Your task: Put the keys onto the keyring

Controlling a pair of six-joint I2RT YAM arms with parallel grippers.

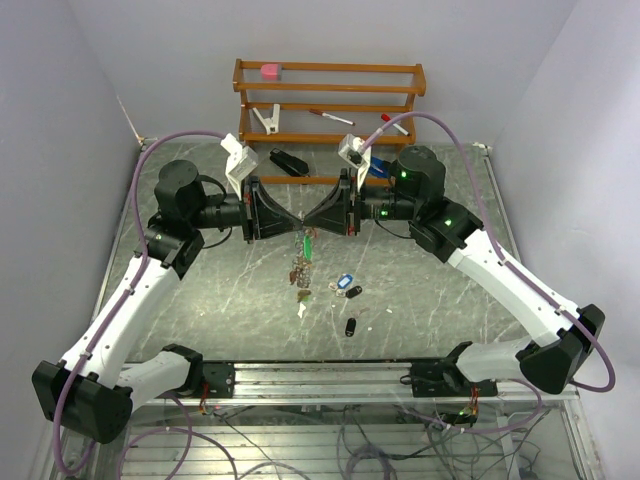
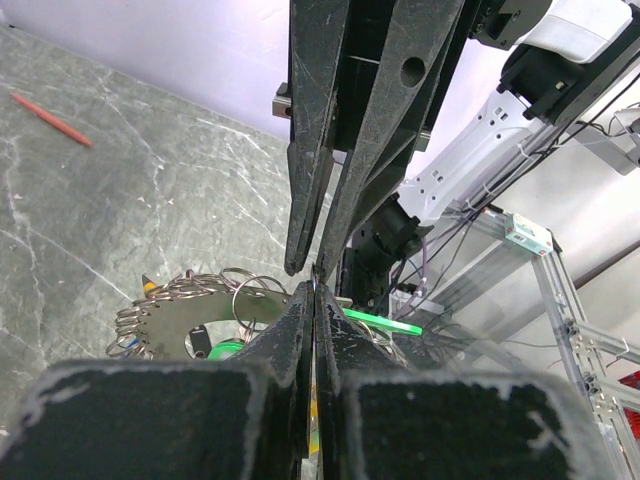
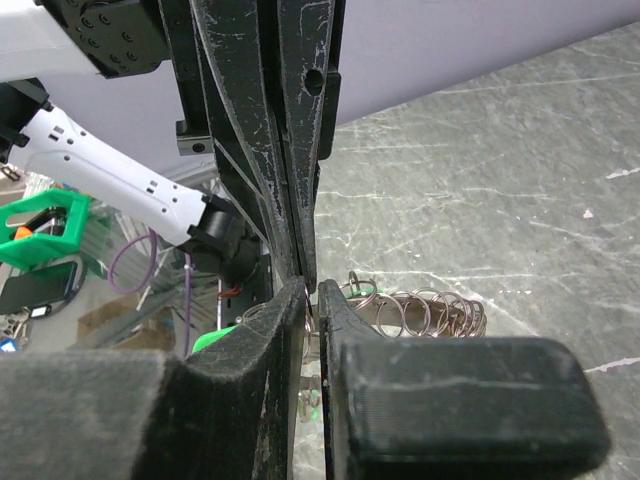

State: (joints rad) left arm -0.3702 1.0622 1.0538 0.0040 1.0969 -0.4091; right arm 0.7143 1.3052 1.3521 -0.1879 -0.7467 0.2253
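My left gripper (image 1: 297, 222) and right gripper (image 1: 314, 222) meet tip to tip above the table's middle. Both are shut on the thin wire of the keyring (image 1: 300, 268), which hangs below them with a green tag (image 1: 309, 245) and a dark cluster of keys. In the left wrist view my left gripper (image 2: 314, 286) pinches the wire, with silvery rings (image 2: 180, 292) and the green tag (image 2: 385, 322) beyond. In the right wrist view my right gripper (image 3: 311, 290) holds the wire beside the rings (image 3: 425, 312). Loose keys lie on the table: one blue (image 1: 345, 281), two black (image 1: 354, 292) (image 1: 351, 326).
A wooden rack (image 1: 330, 95) stands at the back with a pink block, a white clamp and red-capped pens. A black stapler (image 1: 290, 162) lies in front of it. A red pen (image 2: 50, 118) lies on the table. A small pale piece (image 1: 303, 310) lies under the keyring.
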